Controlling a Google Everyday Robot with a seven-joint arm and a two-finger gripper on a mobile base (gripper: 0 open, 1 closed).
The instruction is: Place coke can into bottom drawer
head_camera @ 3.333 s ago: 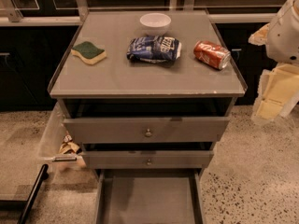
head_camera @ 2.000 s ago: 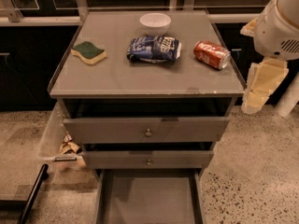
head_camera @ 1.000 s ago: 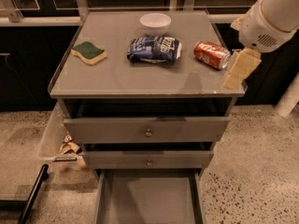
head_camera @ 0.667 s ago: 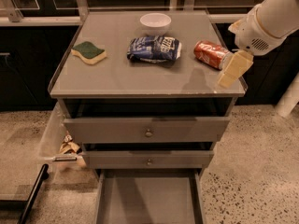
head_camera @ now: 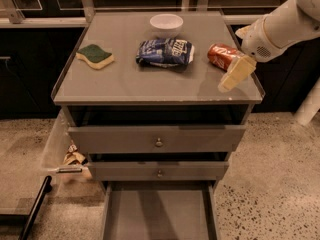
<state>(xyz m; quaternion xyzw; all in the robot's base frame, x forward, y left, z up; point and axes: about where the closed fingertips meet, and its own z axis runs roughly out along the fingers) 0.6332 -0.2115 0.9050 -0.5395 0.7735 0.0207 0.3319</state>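
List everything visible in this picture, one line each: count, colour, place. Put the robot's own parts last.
small red cylindrical coke can: one, red with a silver end, lying on its side at the right of the cabinet top
crinkled plastic snack bag: one, blue and white, middle of the top
round bowl: one, white, back of the top
rectangular sponge: one, green over yellow, left of the top
flat cabinet top: one, grey
upper drawers with round knobs: two, grey, under the top
wide bottom drawer: one, grey, pulled open
crumpled paper: brown, in the clear bin left of the cabinet
gripper: one, cream, over the top's right front, beside the can
arm: one, white, entering from the upper right
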